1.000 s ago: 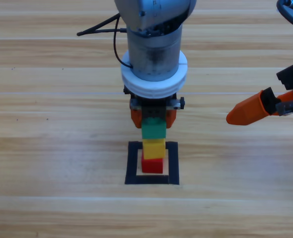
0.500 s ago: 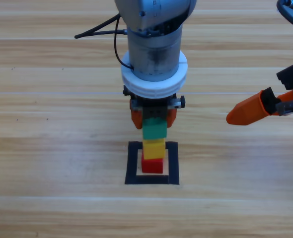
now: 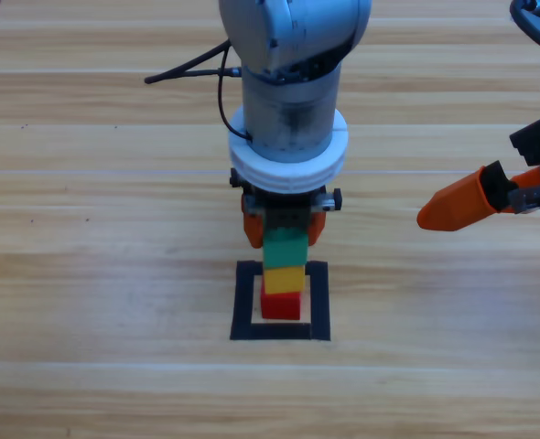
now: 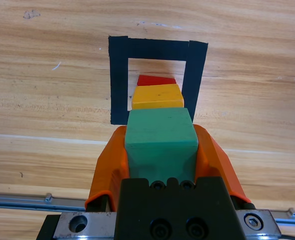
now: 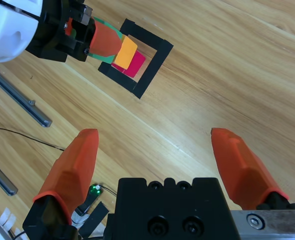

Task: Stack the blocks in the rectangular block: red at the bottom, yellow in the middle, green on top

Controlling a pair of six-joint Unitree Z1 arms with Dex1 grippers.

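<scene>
Red (image 3: 281, 305) sits at the bottom of the stack, on the bare wood inside the rectangular block (image 3: 244, 311) of black tape, with yellow (image 3: 284, 278) squarely on top of it, so 2 of the 3 placements look finished. Green (image 3: 284, 248) is the third tier: in the high view it stands directly over yellow, and the left wrist view shows it lined up above the other 2 cubes, but the left gripper (image 3: 283, 222) is clamped on it, 1 orange jaw pressed to each side face. Whether green's underside rests fully on yellow or hangs just above it cannot be told from these views, since the cube faces run together with no gap to read. My judgement is that the task is nearly complete, with the colour order correct and the tower inside the tape outline. What remains is for the jaws to part and the arm to lift away without dragging green sideways; that release is the 1 step that could topple a tower this narrow, because the jaws reach down close to yellow. The right gripper (image 3: 462, 203) waits well apart at the right edge of the table, its jaws spread wide and holding nothing.
</scene>
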